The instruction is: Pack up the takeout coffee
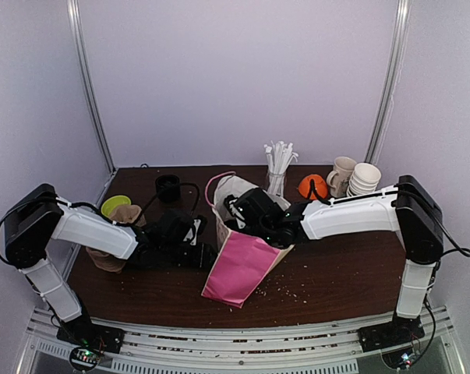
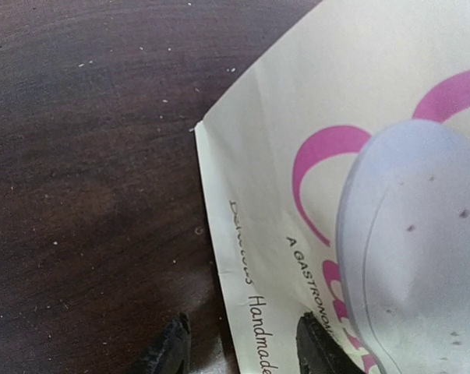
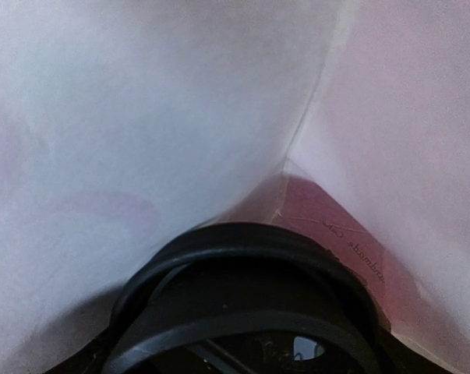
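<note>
A pink and white paper bag (image 1: 238, 265) stands tilted mid-table, its mouth open toward the back. My right gripper (image 1: 256, 215) is inside the mouth. In the right wrist view the takeout coffee's black dome lid (image 3: 242, 245) fills the bottom between my jaws, with the bag's white inner walls (image 3: 180, 101) all around. The brown cup body is hidden. My left gripper (image 1: 192, 234) is at the bag's left side. In the left wrist view it (image 2: 244, 351) is open, one finger over the table, the other over the bag's printed face (image 2: 297, 156), the bag's edge between them.
Brown cups (image 1: 119, 218) and a green bowl (image 1: 114, 204) sit at the left, with a black lid-like piece (image 1: 167, 187) behind them. Straws in a glass (image 1: 277, 167), an orange object (image 1: 312, 187), a beige mug (image 1: 342, 173) and stacked white cups (image 1: 365, 179) line the back right.
</note>
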